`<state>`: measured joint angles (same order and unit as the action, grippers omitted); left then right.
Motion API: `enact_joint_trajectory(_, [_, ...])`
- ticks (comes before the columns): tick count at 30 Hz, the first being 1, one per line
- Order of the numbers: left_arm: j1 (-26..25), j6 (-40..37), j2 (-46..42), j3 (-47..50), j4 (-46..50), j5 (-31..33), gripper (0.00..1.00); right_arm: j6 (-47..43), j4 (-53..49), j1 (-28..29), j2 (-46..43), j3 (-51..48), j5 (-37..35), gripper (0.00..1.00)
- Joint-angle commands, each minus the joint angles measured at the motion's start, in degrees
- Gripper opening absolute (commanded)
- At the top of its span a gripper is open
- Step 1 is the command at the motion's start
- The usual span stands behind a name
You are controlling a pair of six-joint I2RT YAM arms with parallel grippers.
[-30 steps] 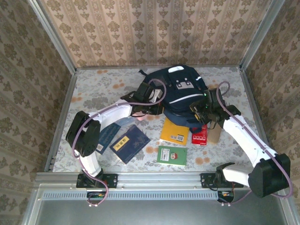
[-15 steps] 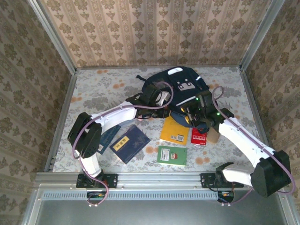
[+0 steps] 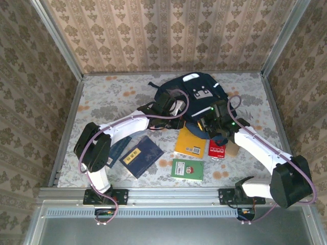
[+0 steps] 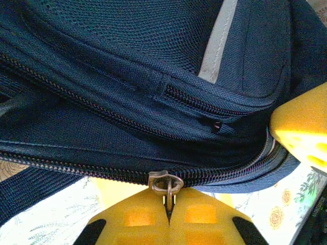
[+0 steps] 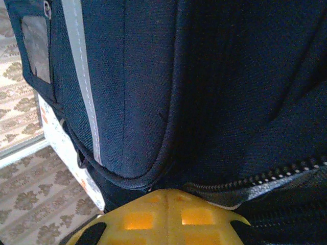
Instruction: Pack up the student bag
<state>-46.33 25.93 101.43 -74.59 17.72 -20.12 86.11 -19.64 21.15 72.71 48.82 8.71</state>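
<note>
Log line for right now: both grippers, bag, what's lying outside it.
left gripper: shut on zipper pull | right gripper: shut, against student bag fabric | books: outside bag, on table

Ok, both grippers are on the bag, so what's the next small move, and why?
Probably draw the left gripper slowly along the zipper track. Its jaws are shut on the zipper pull, and the teeth look closed on only one side of it. The right gripper appears to pinch the student bag fabric beside a zipper, which should brace it.
</note>
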Motion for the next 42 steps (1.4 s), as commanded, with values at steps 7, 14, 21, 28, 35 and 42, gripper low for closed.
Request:
enact_joint_trajectory(7, [1.91, -0.84, -1.5, -1.79, 0.01, 1.1, 0.0, -0.24, -0.45, -1.44, -3.94, -2.97, -5.41, 0.0])
enact_joint_trajectory(14, [4.44, -1.66, -1.93, -1.88, 1.71, 1.83, 0.0, -2.35, 0.72, -2.84, -5.6, -3.48, -4.79, 0.0])
enact_joint_trajectory(21, [3.79, -2.1, -2.46, -2.8, 1.44, -0.52, 0.0, -5.25, -6.23, -2.23, -5.77, 1.74, 0.98, 0.48])
enact_joint_trajectory(28, [1.69, -3.82, -2.87, -4.6, 2.03, -1.96, 0.0, -31.38, -1.22, 0.1, -6.88, 5.79, 5.43, 0.55])
enact_joint_trajectory(35, [3.05, -3.6, -5.3, -1.45, 0.91, -2.99, 0.0, -71.57, 13.69, 2.14, -8.62, -0.29, 6.25, 0.48])
enact_joint_trajectory(42, [3.89, -2.52, -5.85, -0.04, -2.58, -7.45, 0.0, -110.54, 13.21, 3.48, -11.63, -4.34, 15.88, 0.58])
